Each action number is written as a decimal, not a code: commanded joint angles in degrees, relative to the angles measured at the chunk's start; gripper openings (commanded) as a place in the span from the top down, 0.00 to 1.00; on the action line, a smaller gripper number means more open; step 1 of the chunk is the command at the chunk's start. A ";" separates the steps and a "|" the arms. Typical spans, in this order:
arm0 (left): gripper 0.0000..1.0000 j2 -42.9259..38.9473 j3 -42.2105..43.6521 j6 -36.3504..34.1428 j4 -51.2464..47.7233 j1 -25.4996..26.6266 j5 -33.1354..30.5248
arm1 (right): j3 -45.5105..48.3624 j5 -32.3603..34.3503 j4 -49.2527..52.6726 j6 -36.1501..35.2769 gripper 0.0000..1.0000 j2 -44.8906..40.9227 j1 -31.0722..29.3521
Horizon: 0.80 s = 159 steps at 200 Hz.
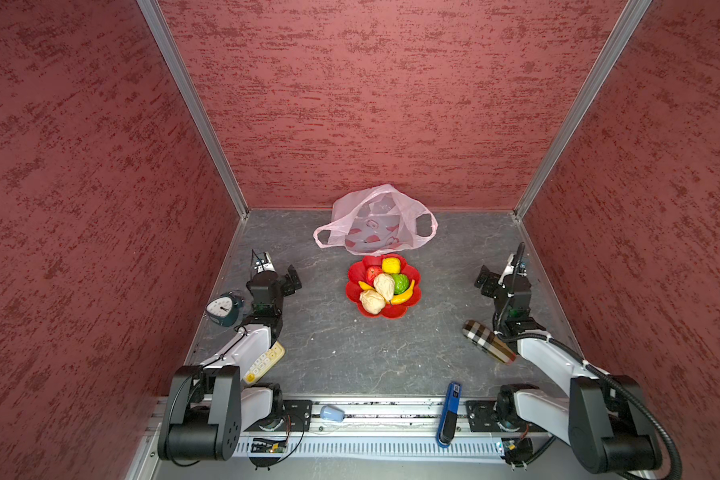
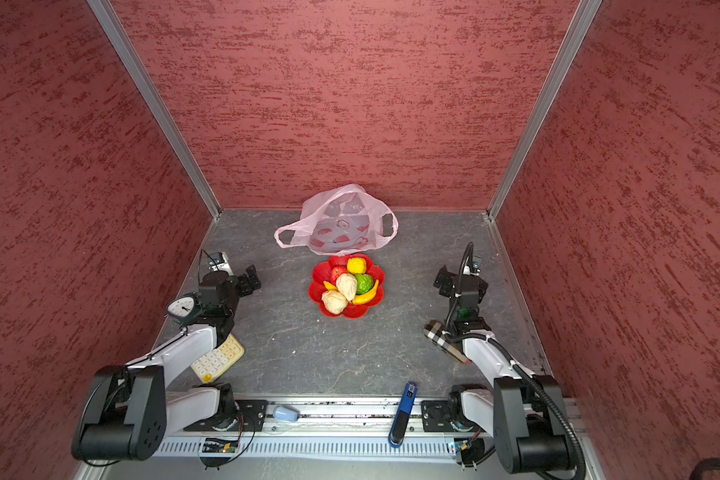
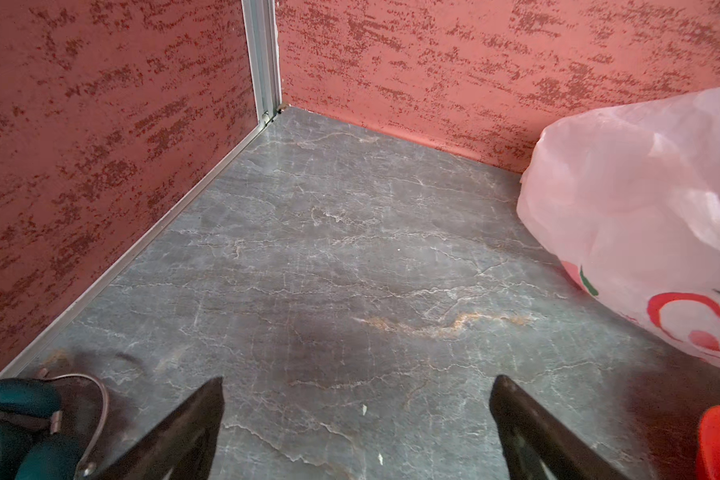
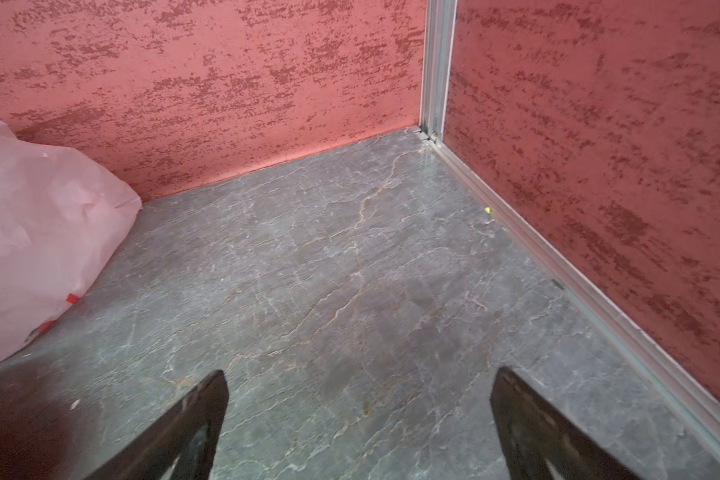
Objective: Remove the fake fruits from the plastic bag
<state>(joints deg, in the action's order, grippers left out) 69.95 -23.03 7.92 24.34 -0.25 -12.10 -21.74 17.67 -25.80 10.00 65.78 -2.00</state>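
Job apparently done: six fruits (image 1: pixel 384 286) heaped in the red dish (image 1: pixel 355 276), the bag (image 1: pixel 381 226) seemingly empty behind it, both jaws spread wide, empty, well clear.

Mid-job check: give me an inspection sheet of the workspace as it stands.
Surface: grey marbled table, few small specks, no spill.
Job's things: plastic bag slumped open at the back wall, only its prints showing inside; fake fruits piled in the red dish in front of it.
Clutter: alarm clock and calculator by the left arm; checked case by the right arm; blue tool and pale cup on the front rail.
Grippers: left gripper and right gripper both open, empty, clear of bag and dish.
Cables: black hose along the right arm; thin wire on the left arm; neither snagged.
Surroundings: red textured walls on three sides, aluminium corner posts.
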 commanded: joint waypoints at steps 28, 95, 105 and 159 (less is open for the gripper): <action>0.01 6.79 0.17 -3.24 12.02 -0.86 2.14 | 2.90 3.82 -14.55 -3.43 0.01 4.44 0.61; 0.00 13.67 0.48 -4.27 21.33 -1.56 4.27 | 2.89 2.55 -24.00 -4.90 0.01 12.11 1.32; 0.01 14.33 -0.10 -4.93 21.21 -1.33 4.88 | 2.91 2.54 -25.71 -5.13 0.01 12.93 1.53; 0.00 16.79 1.72 -5.37 26.27 -1.59 7.41 | 3.45 2.28 -33.33 -5.87 0.01 18.62 1.96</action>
<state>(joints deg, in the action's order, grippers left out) 84.79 -22.52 3.95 44.40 -1.45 -6.83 -19.14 19.90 -51.79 5.54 82.15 -0.54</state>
